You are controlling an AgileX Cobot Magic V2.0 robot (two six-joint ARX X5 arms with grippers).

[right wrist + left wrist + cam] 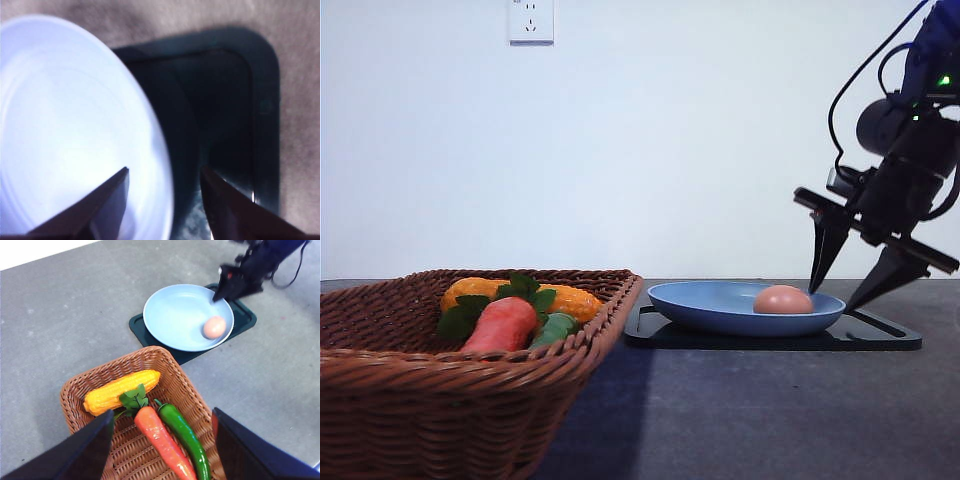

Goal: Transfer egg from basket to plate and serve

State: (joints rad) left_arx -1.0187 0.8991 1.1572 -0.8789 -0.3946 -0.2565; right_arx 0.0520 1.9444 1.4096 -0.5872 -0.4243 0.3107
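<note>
Front view: no readable writing or brand anywhere; a white wall socket point(531, 21) high on the wall carries no legible marks. Egg point(782, 300) lies in the blue plate point(705, 305), toward its right side, touching the plate floor. Plate sits on a flat black tray point(885, 333) on the grey table point(770, 410).

Right gripper point(855, 285) hangs just right of the egg, fingers spread wide, holding nothing. One fingertip point(817, 285) points down near the plate rim beside the egg, the other lies outside the rim over the tray. Egg is apart from both tips, not between them.

Egg: pinkish-brown, smooth, oval, faint gloss, lying on its side.

Left wrist view: left gripper point(162, 440) is open wide and empty, poised over the basket point(170, 365), well apart from the egg point(214, 327). Basket is brown wicker and holds a yellow corn cob point(120, 391), an orange-red carrot point(162, 440) with green leaves, and a green pepper point(182, 432).

Right wrist view: fingers straddle the plate rim point(160, 145); tray dark beyond it.
</note>
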